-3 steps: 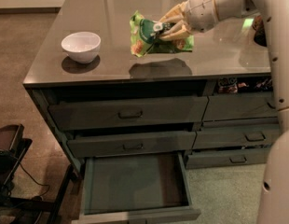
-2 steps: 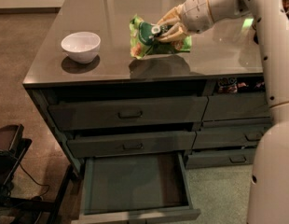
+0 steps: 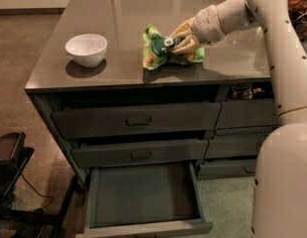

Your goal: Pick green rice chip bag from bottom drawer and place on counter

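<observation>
The green rice chip bag point(image 3: 154, 48) is crumpled and sits low over the counter point(image 3: 143, 14), near its front edge, right of centre. My gripper point(image 3: 174, 42) is shut on the bag, reaching in from the right on the white arm. The bag seems to touch the counter top or hover just above it; I cannot tell which. The bottom drawer point(image 3: 143, 195) stands pulled open below, its dark floor bare.
A white bowl point(image 3: 86, 49) stands on the counter's left part. Two shut drawers with metal handles point(image 3: 138, 121) are above the open one. Dark snack packets point(image 3: 241, 90) show in a slot on the right. A dark chair point(image 3: 7, 157) is at lower left.
The gripper and bag have moved down toward the counter top. The bowl and the drawer have not moved.
</observation>
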Controlling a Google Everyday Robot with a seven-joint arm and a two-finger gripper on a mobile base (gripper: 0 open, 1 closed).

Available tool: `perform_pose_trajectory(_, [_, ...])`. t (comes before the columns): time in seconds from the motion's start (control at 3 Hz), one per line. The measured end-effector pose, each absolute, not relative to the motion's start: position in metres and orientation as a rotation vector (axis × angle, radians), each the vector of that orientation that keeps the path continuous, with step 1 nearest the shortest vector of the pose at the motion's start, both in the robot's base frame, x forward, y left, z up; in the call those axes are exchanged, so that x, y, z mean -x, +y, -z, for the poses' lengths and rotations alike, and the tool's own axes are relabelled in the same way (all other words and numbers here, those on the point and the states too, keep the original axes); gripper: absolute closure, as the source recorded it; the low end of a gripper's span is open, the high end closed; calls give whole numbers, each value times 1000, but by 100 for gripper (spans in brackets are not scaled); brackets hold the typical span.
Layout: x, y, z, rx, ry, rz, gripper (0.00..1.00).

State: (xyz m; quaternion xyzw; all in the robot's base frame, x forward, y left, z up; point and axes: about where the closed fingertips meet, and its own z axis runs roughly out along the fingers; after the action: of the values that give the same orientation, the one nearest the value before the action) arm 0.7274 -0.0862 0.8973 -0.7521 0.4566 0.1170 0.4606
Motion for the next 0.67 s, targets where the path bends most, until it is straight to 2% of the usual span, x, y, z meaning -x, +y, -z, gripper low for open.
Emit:
perform_pose_trajectory(0.33, [-728, -86, -897, 1851, 1124, -288, 81])
perform_pose_trajectory(0.67, [-728, -86, -897, 1851, 1124, -288, 58])
